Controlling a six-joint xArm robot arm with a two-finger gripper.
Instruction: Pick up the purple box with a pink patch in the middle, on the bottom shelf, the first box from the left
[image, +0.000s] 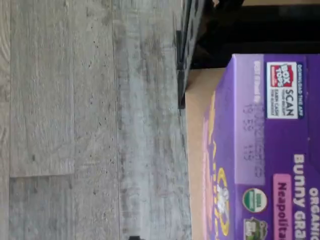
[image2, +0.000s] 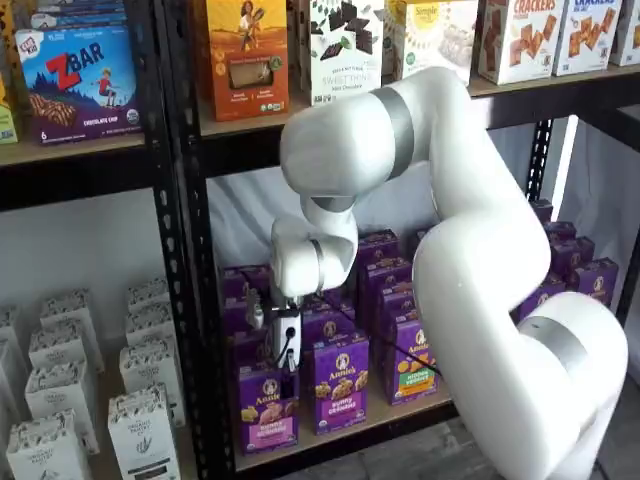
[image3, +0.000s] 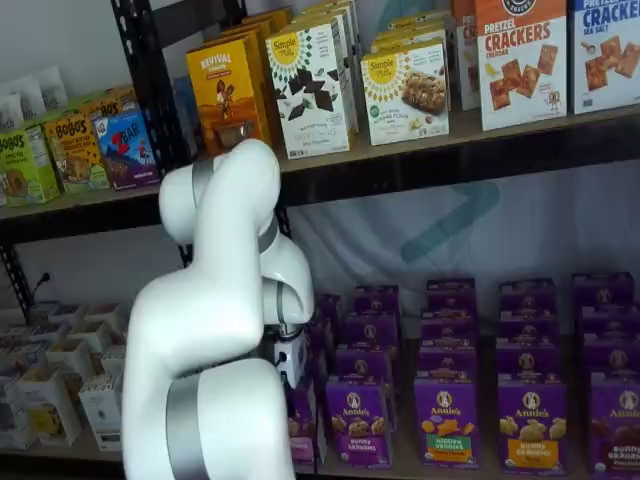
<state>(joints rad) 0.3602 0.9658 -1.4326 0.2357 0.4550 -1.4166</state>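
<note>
White-bodied and spread wide, the gripper (image2: 287, 362) hangs just above the purple box (image2: 266, 408) at the left front of the bottom shelf (image2: 400, 418); it should sink straight down, centred over the top, before squeezing.

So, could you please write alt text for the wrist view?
The purple box fills one side of the turned picture, seen from above, its top printed with "Box Tops" and "Bunny Grahams". It stands on the bottom shelf, beyond whose edge lies grey wood-look floor.
</note>
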